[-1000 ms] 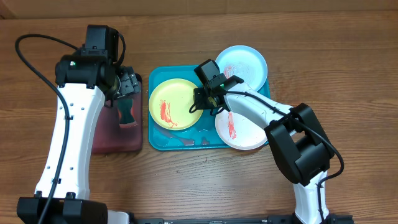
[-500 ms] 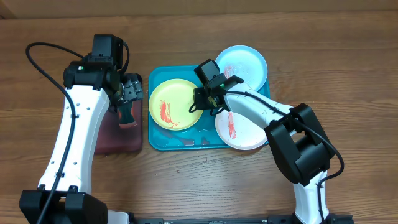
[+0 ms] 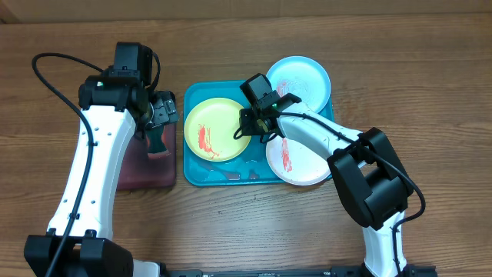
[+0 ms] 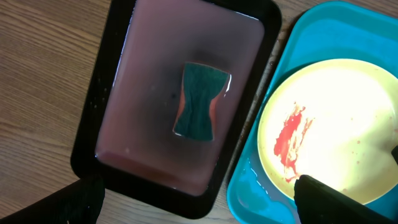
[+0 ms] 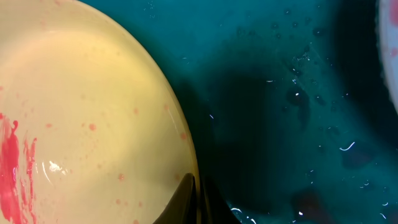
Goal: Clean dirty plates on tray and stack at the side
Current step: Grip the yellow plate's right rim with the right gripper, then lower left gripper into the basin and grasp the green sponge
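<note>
The teal tray (image 3: pixel 221 177) sits in the middle of the bench (image 3: pixel 430 92). All three plates are on it, and none is stacked at the side.

- The yellow-green plate (image 3: pixel 223 115) lies flat in the tray's left half, with a red smear left of its centre.
- The white plate (image 3: pixel 304 165) sits in the near right corner, partly under the right arm, with a red streak on its left part.
- The light blue plate (image 3: pixel 304 77) is at the far right corner and overhangs the tray's far rim. We note only faint pink marks on it.

Right hand (image 3: pixel 254 131): fingers together, tips down at the right rim of the yellow-green plate. In the right wrist view the dark tips meet at that rim over the wet tray floor. We cannot tell whether the rim is pinched between them.

Left hand (image 3: pixel 159 114): fingers wide apart with nothing between them, above the black-rimmed tray (image 3: pixel 134 175) just left of the teal tray. A green sponge (image 4: pixel 200 101) with an orange side lies in that tray's pink inside, apart from both fingers.
</note>
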